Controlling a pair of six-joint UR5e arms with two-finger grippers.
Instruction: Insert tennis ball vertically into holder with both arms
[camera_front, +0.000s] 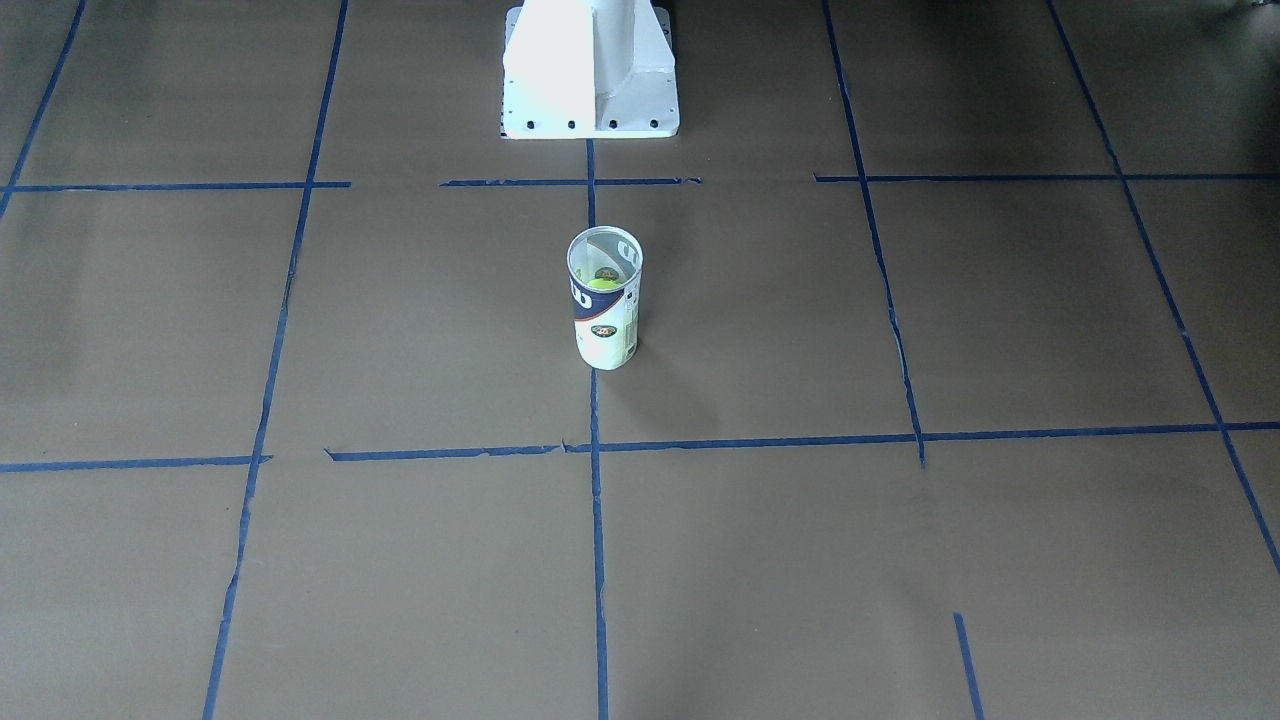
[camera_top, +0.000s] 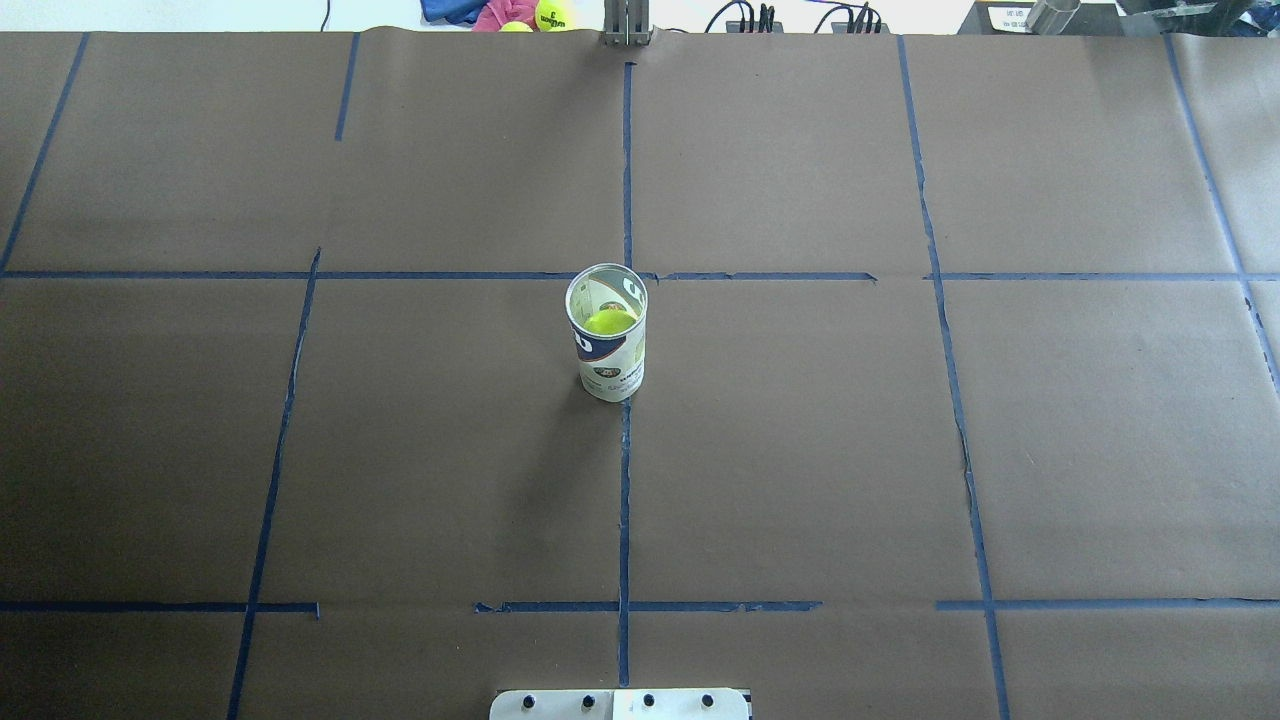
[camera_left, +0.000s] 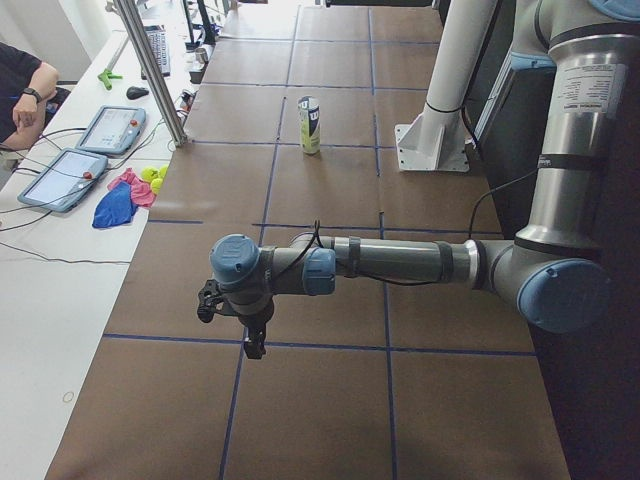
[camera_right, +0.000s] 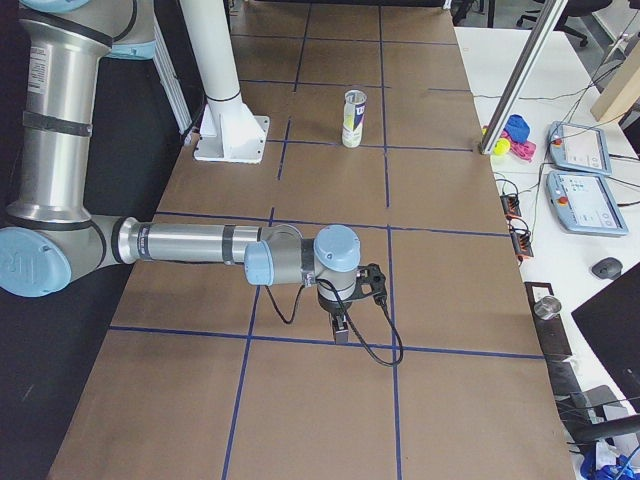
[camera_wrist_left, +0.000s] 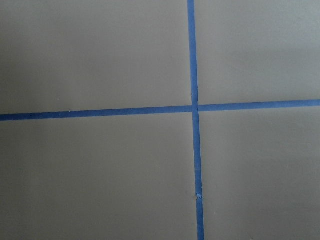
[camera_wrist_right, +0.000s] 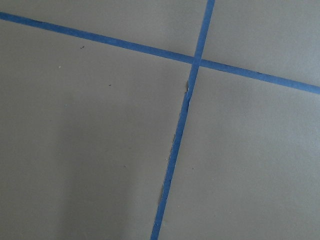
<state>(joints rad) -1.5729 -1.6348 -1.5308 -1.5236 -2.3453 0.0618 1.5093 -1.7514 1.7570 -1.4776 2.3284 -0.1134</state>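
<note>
standing upright, mouth skyward: holder (camera_top: 610, 365) with tennis ball (camera_top: 610, 322) inside

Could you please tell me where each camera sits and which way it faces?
Front: across the brown table, facing the robot; white metal pedestal base.
Overhead: behind the robot, looking down; base edge.
Left: table's end; left arm, left end effector.
Right: opposite end; right arm, right end effector.
Left wrist: downward, blue tape cross; no body.
Right wrist: likewise.
Exterior views share the white and navy cylindrical can.
</note>
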